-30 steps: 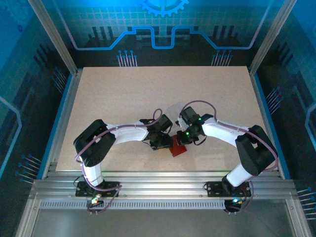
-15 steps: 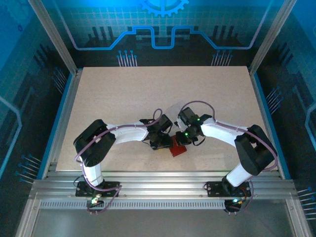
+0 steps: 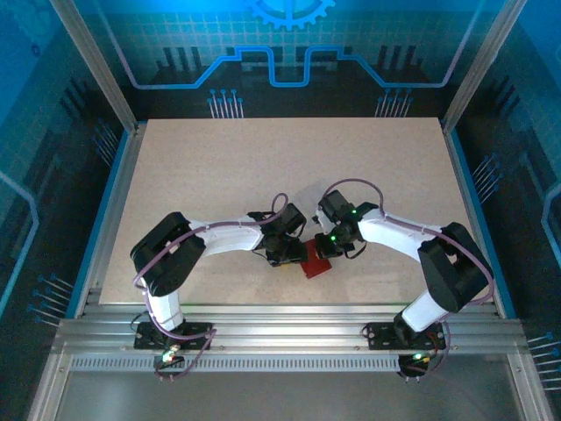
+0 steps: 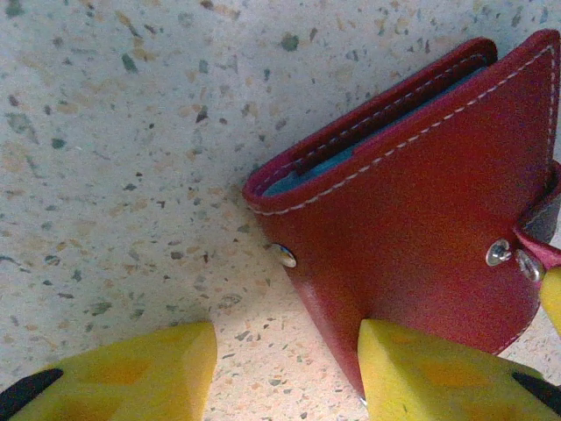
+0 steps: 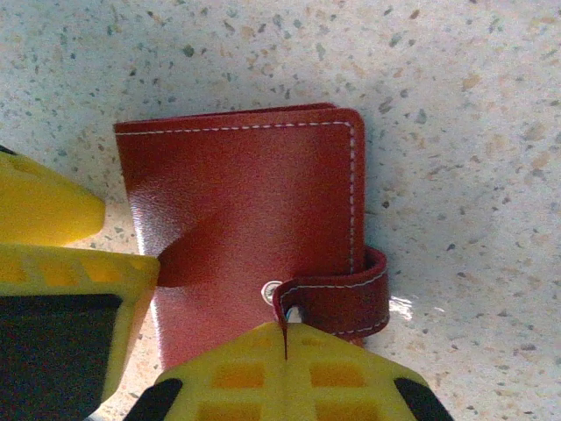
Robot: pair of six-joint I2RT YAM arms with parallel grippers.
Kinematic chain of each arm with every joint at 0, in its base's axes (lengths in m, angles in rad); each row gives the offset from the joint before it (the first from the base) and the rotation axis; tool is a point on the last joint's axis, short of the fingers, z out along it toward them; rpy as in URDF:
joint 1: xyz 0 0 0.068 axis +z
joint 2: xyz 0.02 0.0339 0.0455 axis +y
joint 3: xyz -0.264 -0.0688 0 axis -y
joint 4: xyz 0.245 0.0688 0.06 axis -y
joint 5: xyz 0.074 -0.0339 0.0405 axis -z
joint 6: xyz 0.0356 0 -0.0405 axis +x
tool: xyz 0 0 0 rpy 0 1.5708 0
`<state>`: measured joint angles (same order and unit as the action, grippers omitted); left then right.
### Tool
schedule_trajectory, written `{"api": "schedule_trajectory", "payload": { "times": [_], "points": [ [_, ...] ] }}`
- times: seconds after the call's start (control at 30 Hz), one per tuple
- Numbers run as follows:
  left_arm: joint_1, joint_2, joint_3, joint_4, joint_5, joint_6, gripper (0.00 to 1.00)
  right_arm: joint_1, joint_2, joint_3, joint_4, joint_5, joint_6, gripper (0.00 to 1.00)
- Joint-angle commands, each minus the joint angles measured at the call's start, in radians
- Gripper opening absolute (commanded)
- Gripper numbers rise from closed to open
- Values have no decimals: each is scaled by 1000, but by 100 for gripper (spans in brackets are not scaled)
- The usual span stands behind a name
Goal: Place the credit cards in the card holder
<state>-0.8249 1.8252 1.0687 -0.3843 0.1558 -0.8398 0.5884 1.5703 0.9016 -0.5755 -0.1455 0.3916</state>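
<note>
The wallet [image 3: 316, 266] lies folded on the table [image 3: 263, 167], near its front edge and between the two arms, whose grippers meet over it. In the right wrist view the right gripper [image 5: 285, 338] has its fingers pressed together on the end of the snap tab [image 5: 337, 294], which curls round the wallet's edge and stands pinched in the seam between them. The left gripper [image 4: 287, 338] stands with its fingers apart and bare table between them; one finger [image 4: 438, 377] is at the wallet's near corner, the other [image 4: 131, 368] clear of it. From the right wrist, the red cover [image 5: 245, 193] darkens where a left finger [image 5: 70, 298] casts a shadow at its side. Pale studs [image 4: 498, 253] show on the cover, and a bluish lining shows between the covers.
</note>
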Motion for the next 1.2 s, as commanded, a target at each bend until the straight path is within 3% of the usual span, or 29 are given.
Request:
{"api": "schedule_trajectory", "payload": {
  "times": [0.0,1.17],
  "points": [
    [-20,76,-39,137,58,-22,49,-6,5,-3,-37,17,9,0],
    [-20,89,-44,154,69,-26,49,40,89,53,-20,-25,21,0]
  ]
}}
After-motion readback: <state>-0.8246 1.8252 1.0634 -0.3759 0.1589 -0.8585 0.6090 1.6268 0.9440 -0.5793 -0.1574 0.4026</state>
